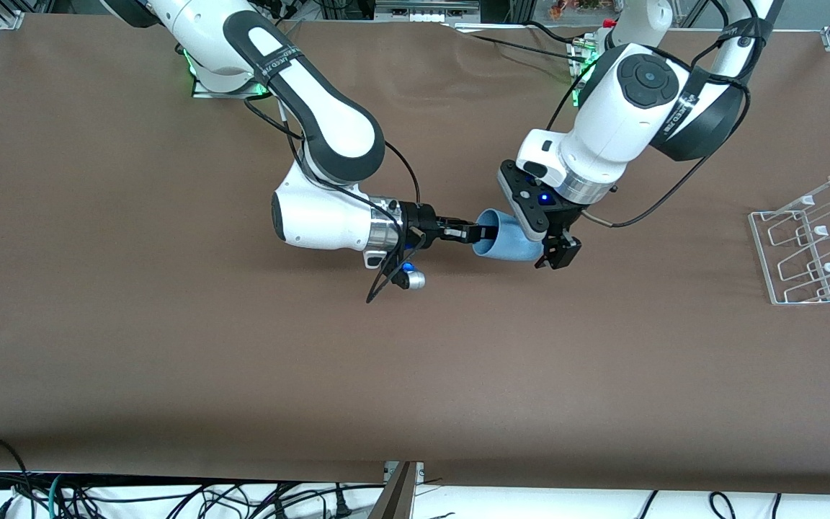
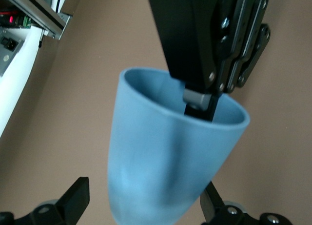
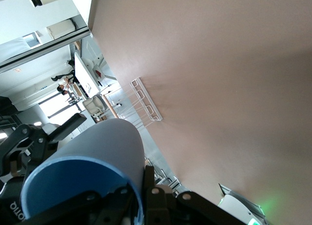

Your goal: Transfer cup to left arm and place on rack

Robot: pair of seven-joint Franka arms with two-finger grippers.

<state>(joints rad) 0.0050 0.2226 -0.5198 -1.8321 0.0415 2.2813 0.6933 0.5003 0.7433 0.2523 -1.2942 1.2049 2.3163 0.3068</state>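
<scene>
The light-blue cup (image 1: 505,241) hangs on its side over the middle of the table, between the two grippers. My right gripper (image 1: 483,232) is shut on its rim, one finger inside the mouth; this also shows in the right wrist view (image 3: 139,195) and the left wrist view (image 2: 200,100). My left gripper (image 1: 552,252) is open around the cup's base end. In the left wrist view the cup (image 2: 165,161) sits between the left gripper's (image 2: 146,208) fingers, with a gap on one side. The white wire rack (image 1: 815,245) stands at the left arm's end of the table.
The brown table (image 1: 170,346) carries only the rack, which also shows in the right wrist view (image 3: 144,100). Cables lie along the table's edge nearest the front camera (image 1: 170,497).
</scene>
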